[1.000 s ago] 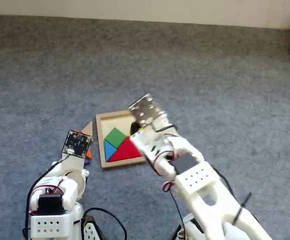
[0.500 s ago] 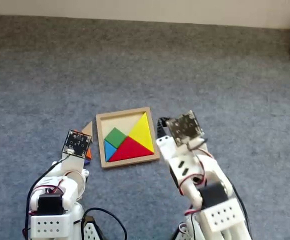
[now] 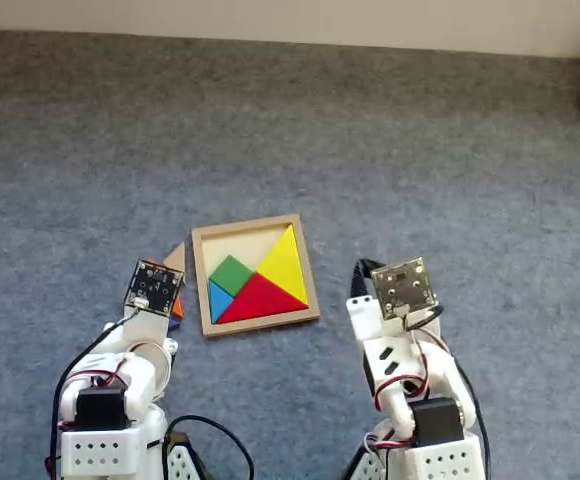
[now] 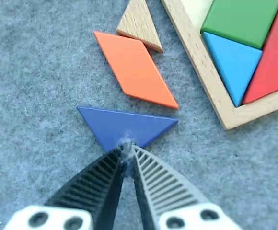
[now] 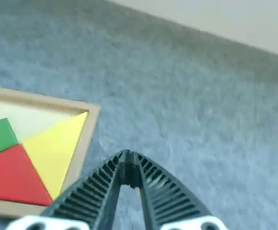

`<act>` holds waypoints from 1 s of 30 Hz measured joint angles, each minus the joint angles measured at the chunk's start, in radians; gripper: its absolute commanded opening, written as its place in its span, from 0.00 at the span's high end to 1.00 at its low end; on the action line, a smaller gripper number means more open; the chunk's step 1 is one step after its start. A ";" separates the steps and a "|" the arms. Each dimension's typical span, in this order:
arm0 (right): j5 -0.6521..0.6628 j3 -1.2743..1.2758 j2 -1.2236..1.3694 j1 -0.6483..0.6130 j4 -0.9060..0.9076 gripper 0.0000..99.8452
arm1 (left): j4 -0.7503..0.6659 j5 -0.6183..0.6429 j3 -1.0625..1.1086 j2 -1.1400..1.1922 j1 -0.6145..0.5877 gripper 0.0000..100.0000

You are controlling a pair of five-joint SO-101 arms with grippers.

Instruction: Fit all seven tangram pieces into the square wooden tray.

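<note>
White arms [image 3: 105,400], dark ribbed jaws

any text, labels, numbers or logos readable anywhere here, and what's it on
No readable text anywhere.
The wooden tray and the pieces, such as the orange parallelogram, are plain, with no print.
Any marks on the left circuit board and the right circuit board are too small to read.

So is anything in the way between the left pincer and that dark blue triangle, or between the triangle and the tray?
Nothing lies between the left pincer and the blue triangle; its tips sit at the triangle's corner. Toward the tray, the orange parallelogram lies partly across the way.
</note>
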 measured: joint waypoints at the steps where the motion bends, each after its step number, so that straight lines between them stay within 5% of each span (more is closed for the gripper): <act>1: 0.000 0.020 -0.006 0.008 0.003 0.99 | 0.000 0.000 0.000 0.000 0.000 0.99; 7: -0.011 0.035 0.005 0.063 0.043 0.99 | 0.000 0.000 0.000 0.000 0.000 0.99; 15: -0.342 0.035 0.000 0.064 0.259 0.99 | 0.000 0.000 0.000 0.000 0.000 0.99; 30: -0.370 0.035 -0.002 0.064 0.485 0.99 | 0.000 0.000 0.000 0.000 0.000 0.99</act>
